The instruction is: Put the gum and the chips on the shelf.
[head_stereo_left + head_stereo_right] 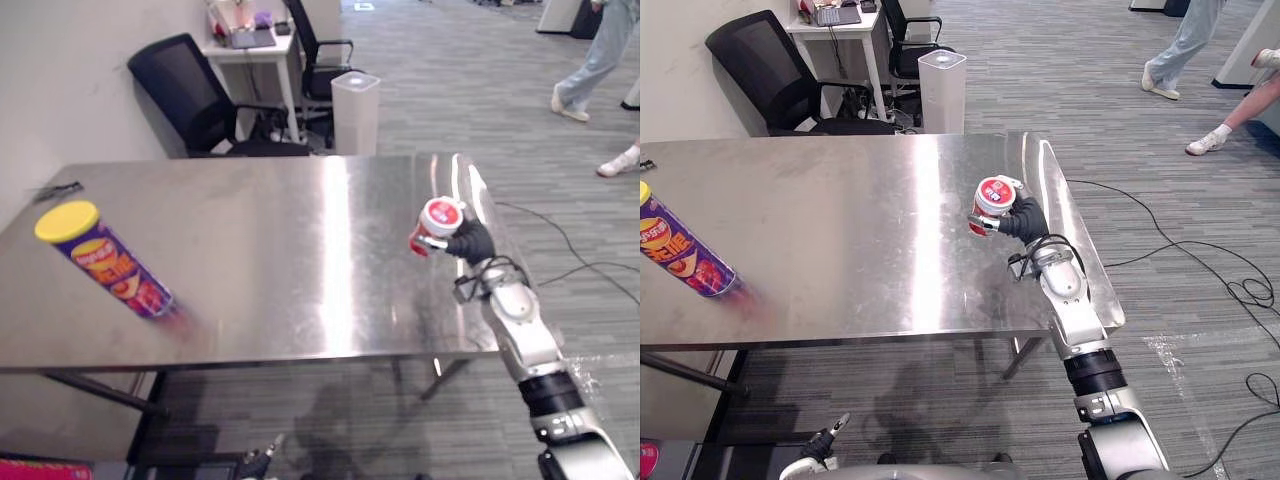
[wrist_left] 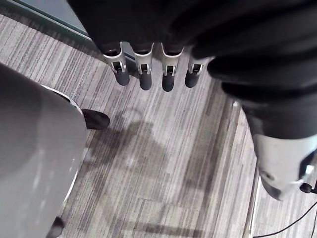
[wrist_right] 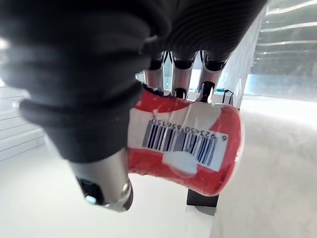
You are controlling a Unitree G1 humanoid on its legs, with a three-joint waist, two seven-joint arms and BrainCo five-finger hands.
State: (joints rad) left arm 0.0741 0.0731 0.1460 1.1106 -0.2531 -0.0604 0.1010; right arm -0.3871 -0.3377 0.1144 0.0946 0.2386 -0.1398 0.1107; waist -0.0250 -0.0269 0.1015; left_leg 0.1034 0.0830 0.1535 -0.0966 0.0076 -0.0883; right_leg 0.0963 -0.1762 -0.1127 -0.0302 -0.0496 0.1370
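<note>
Steel, bright and bare, is what the counter is made of, and the two task things sit well apart on it. The purple chips can stands upright near the left end. The left eye view shows its yellow lid whole, while the right eye view cuts the lid off at the edge. Near the right edge, the right hand has the red-and-white gum tub in its grip, tilted. I cannot tell whether the tub is clear of the surface. The right wrist view adds the tub's barcoded side, with the fingers curled over it and the thumb pressed against it. The left wrist view shows the left hand empty, with its fingers straight over the grey carpet. A black office chair stands behind the counter.
</note>
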